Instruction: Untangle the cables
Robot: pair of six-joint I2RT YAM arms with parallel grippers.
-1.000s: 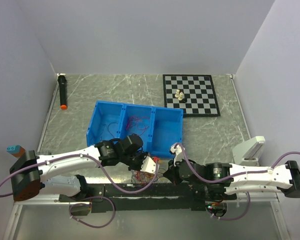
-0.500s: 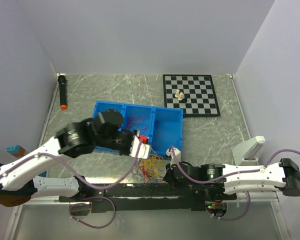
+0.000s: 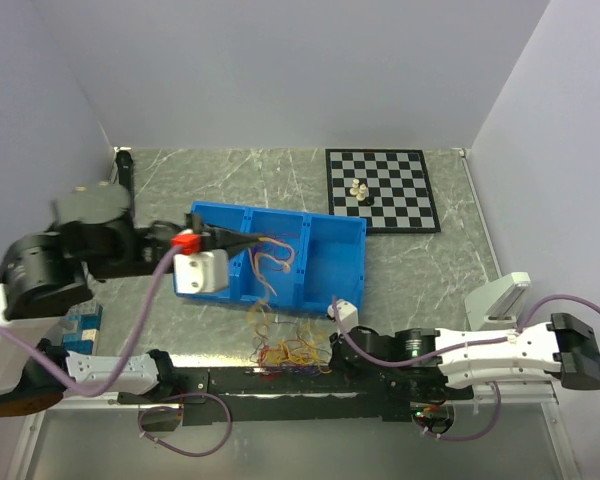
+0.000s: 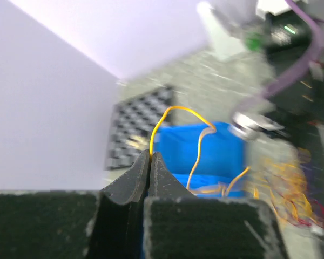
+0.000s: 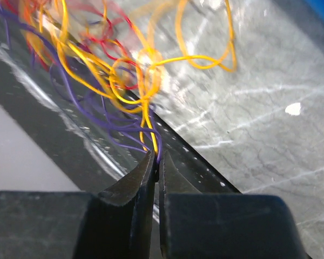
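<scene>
The cables are a tangle (image 3: 285, 350) of yellow-orange, red and dark wires near the table's front edge, also seen in the right wrist view (image 5: 119, 70). My left gripper (image 3: 242, 244) is raised over the blue bin (image 3: 330, 262). It is shut on one yellow-orange cable (image 4: 175, 110), which hangs in loops down to the tangle (image 4: 291, 189). The closed tips (image 4: 150, 155) pinch the wire. My right gripper (image 3: 327, 352) is low at the tangle's right side. It is shut (image 5: 157, 160) on yellow and purple strands where they leave the tangle.
The blue bin has three compartments. A chessboard (image 3: 380, 188) with a few pieces (image 3: 358, 190) lies at the back right. A black microphone (image 3: 125, 185) lies at the back left. A white object (image 3: 500, 295) sits at the right, and blocks (image 3: 85, 325) at the left.
My left arm has lifted and swung up and left from the tangle, drawing a yellow-orange cable out over the bin. The tangle has spread out. My right gripper stays low, holding it.
</scene>
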